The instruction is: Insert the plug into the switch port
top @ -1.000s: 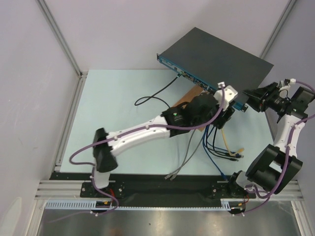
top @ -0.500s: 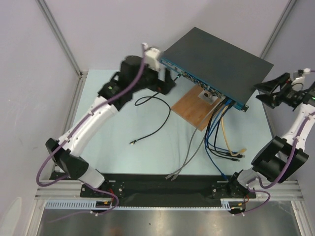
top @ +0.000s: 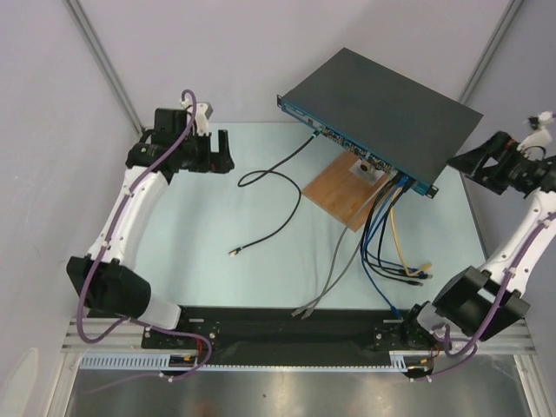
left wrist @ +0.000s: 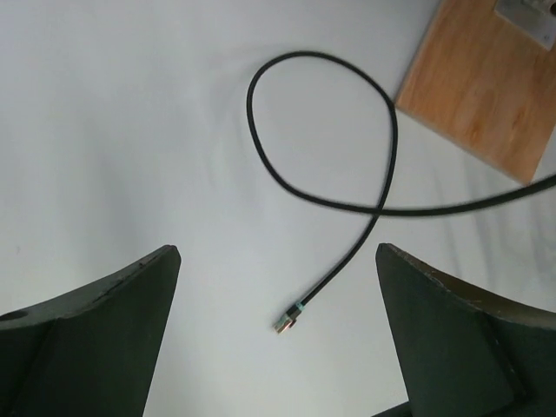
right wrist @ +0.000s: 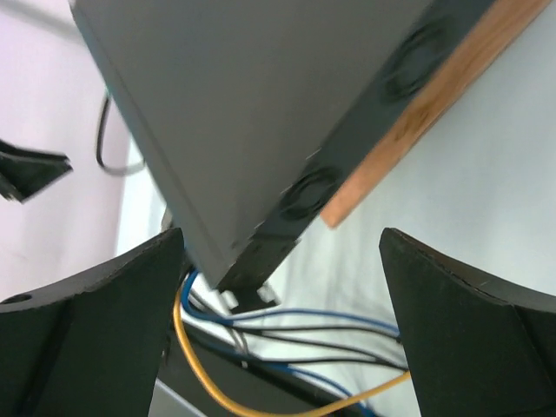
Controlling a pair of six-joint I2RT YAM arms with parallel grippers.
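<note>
- Base: Claws?
- Me: I read the left gripper [top: 223, 154] spread wide and empty at the far left of the pale table [top: 191, 226]. The right gripper [top: 459, 165] is also released, near the right end of the wide, flat black metal switch [top: 382, 109] with its blue socketed front.
- Base: Plug?
- Me: The small metal-tipped plug [left wrist: 287, 323] on a thin black cable [left wrist: 387, 130] lies loose on the table, well apart from the switch.

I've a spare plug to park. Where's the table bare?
Bare: the near-left table between the left arm and the black cable, and a strip right of the cable bundle. Crowded: the board under the switch and that bundle down to the near edge.
</note>
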